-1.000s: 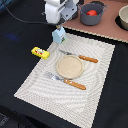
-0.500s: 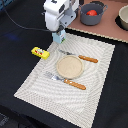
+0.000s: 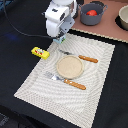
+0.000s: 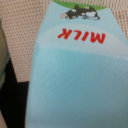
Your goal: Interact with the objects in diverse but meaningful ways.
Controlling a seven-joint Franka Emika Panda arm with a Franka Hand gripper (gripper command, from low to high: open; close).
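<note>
The pale blue-white milk carton (image 4: 70, 75) fills the wrist view, with red "MILK" lettering, very close to the camera. In the exterior view only a sliver of it (image 3: 62, 39) shows under my gripper (image 3: 60, 35), at the far corner of the placemat on the exterior view's left. My fingers are open and do not grip the carton. The grey two-handled pot (image 3: 91, 15) stands behind, with the red tomato (image 3: 92, 12) inside. The yellow butter box (image 3: 40, 52) lies on the black cloth beside the mat. The sausage stick is out of view.
A tan round plate (image 3: 69, 67) sits mid-mat, with a wooden-handled knife (image 3: 81, 58) behind it and a fork (image 3: 66, 80) in front. A striped placemat (image 3: 45, 95) covers the black table. A pale bowl (image 3: 123, 17) stands at the far right edge.
My gripper has come down from above onto the milk carton, which now is almost wholly covered in the exterior view. The other things have not moved.
</note>
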